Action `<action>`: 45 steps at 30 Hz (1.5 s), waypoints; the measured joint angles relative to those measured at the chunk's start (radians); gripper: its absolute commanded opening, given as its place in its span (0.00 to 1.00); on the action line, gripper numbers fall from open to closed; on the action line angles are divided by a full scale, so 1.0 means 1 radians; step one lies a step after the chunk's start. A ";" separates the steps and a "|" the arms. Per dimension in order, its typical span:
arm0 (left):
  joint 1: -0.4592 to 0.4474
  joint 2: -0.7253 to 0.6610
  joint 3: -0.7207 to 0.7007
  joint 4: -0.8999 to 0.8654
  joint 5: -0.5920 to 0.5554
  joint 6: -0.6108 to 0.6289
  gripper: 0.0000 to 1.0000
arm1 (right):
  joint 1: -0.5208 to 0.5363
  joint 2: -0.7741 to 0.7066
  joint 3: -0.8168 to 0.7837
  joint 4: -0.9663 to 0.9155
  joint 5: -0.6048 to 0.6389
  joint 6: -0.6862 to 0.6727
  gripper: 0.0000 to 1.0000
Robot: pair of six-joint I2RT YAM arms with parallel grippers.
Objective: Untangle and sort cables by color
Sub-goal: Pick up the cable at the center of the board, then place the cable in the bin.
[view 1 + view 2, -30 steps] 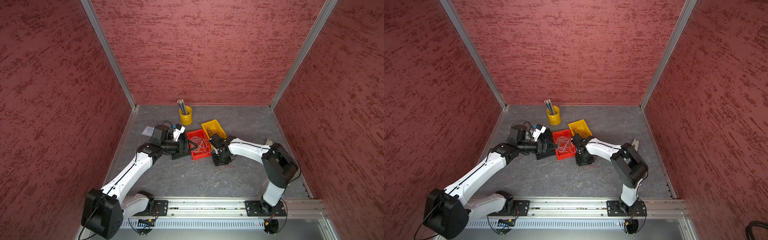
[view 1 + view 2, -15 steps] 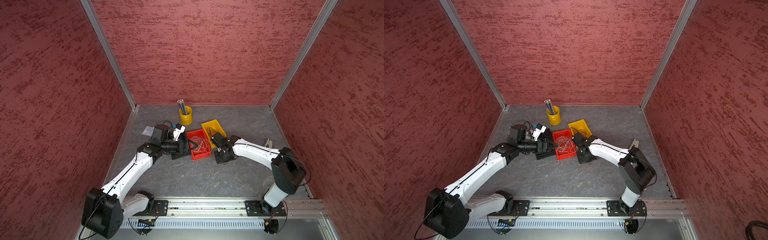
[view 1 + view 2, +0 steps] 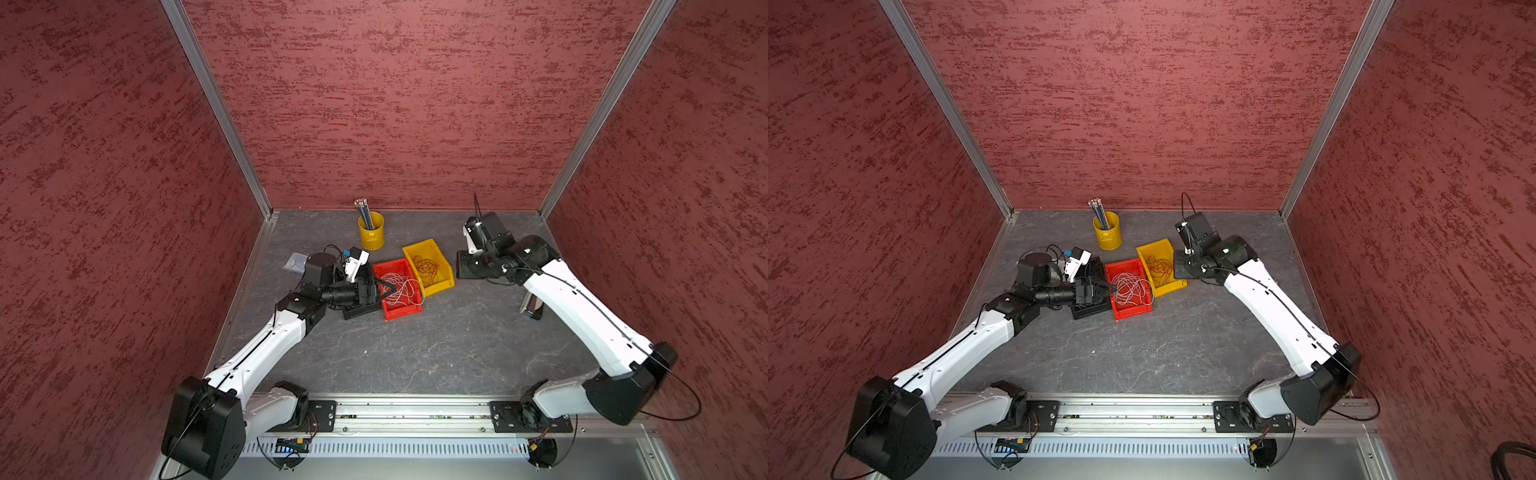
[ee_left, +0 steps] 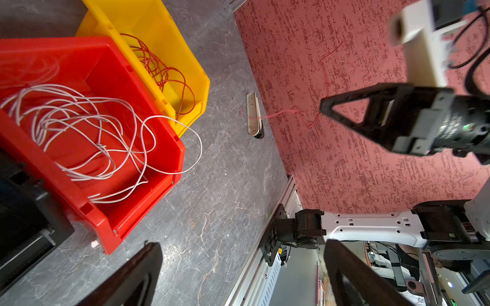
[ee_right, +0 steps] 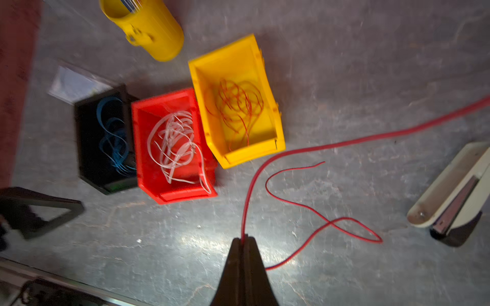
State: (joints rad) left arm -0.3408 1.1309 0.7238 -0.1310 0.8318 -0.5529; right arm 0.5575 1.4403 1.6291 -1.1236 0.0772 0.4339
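The right gripper [image 5: 245,242] has its fingers pinched together on one red cable [image 5: 344,143], held just right of the yellow bin [image 5: 233,58], where other red cables [image 5: 236,106] lie. Such a thin pinch may slip. The strand's long loose loops could also drag on the table [image 5: 371,66] or snag the cream stapler-like object [image 5: 450,193] further right. The left gripper [image 3: 384,287] stands wide apart and empty over the red bin [image 5: 159,103]. A white loop [image 4: 196,148] spilling over that bin's right rim could get hooked out.

Colour-sorted cables [image 5: 175,143] lie coiled; one red strand [image 5: 344,143] hangs looped.
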 measured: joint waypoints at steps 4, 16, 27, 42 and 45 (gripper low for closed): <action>0.008 0.000 0.000 0.000 0.006 0.000 1.00 | -0.019 0.081 0.192 -0.026 -0.016 -0.019 0.00; 0.070 -0.032 0.002 -0.050 0.008 0.000 1.00 | -0.064 0.364 0.352 0.011 -0.099 0.017 0.00; 0.124 -0.079 0.017 -0.166 0.013 0.005 1.00 | -0.064 0.410 0.226 0.232 -0.137 0.153 0.00; 0.151 -0.084 0.033 -0.254 0.027 0.035 1.00 | -0.058 0.470 0.073 0.420 -0.289 0.284 0.00; 0.151 -0.084 0.038 -0.254 0.030 0.035 1.00 | -0.056 0.463 0.073 0.431 -0.295 0.284 0.00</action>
State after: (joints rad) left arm -0.1898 1.0470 0.7616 -0.3851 0.8616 -0.5179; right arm 0.5011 1.9034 1.7023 -0.6926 -0.2176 0.7181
